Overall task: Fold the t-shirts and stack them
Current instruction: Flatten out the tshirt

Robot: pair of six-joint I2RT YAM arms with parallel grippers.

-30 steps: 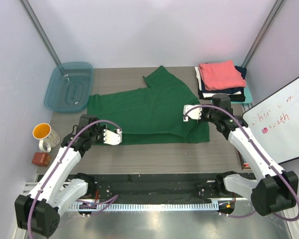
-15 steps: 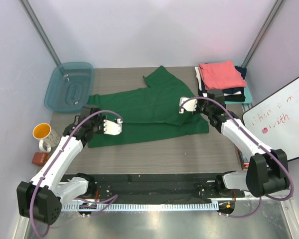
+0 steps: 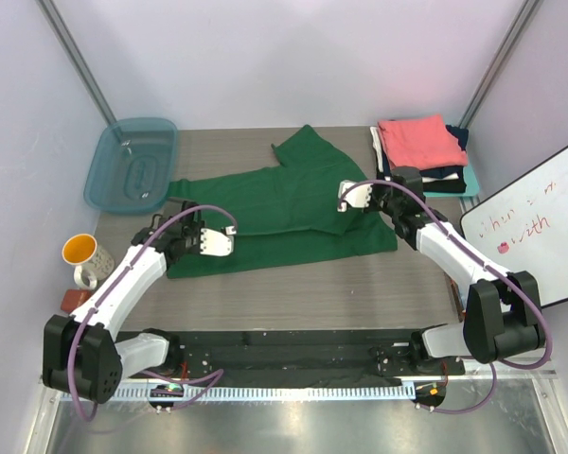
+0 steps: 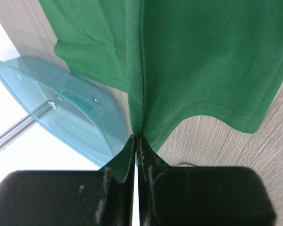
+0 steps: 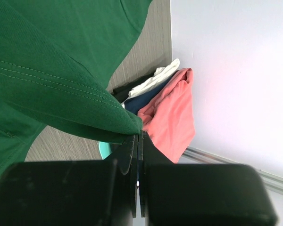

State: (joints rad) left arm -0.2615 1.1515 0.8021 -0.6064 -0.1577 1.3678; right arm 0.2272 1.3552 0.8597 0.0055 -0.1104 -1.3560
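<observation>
The dark green t-shirt [image 3: 284, 199] lies spread on the bench [image 3: 293, 293], its long axis running left to right and one sleeve pointing toward the far side. The left end effector [image 3: 229, 232] is pinched tight on a fold of the cloth near the shirt's left end. The right end effector [image 3: 344, 199] is clamped the same way on a doubled edge near its right end, so most of the shirt lies between and beyond them. The folded stack [image 3: 421, 151], coral-pink on top, sits in the far right corner, nearer the right end effector. The fold likely needs both grips carried across the short axis together.
</observation>
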